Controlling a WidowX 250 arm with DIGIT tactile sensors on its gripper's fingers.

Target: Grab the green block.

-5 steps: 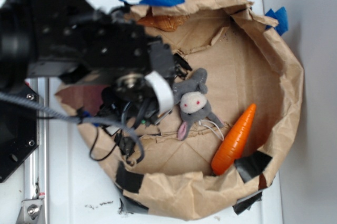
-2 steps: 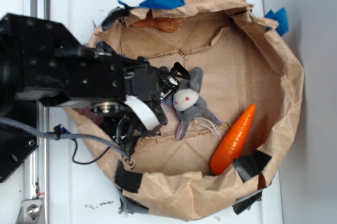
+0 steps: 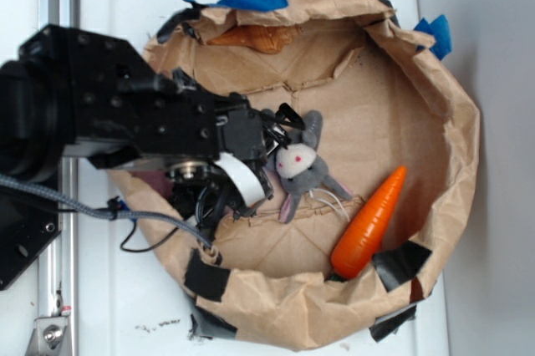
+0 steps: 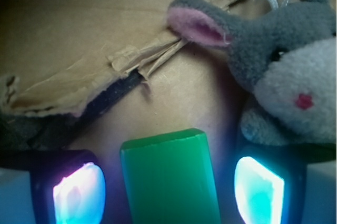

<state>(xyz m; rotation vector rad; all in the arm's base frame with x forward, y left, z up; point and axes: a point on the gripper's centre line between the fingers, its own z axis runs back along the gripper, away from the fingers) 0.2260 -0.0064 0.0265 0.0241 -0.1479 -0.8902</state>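
Note:
The green block (image 4: 168, 182) lies flat on the brown paper, and its near end sits between my two lit fingers. My gripper (image 4: 168, 191) is open, with a gap between the block and each pad (image 4: 79, 192). The grey plush rabbit (image 4: 284, 71) lies just past the right finger, close to it. In the exterior view the gripper (image 3: 272, 140) is low inside the paper bag, right beside the rabbit (image 3: 299, 164). There the arm hides the green block.
The crumpled brown paper bag (image 3: 451, 122) rings the work area with raised walls. An orange carrot (image 3: 368, 222) lies at the lower right inside it. A torn paper flap (image 4: 79, 92) lies ahead on the left. Black cables (image 3: 167, 222) hang over the bag's left rim.
The arm has moved slightly down into the bag, and the gripper has settled beside the rabbit. The rabbit has shifted slightly left. The carrot has stayed put.

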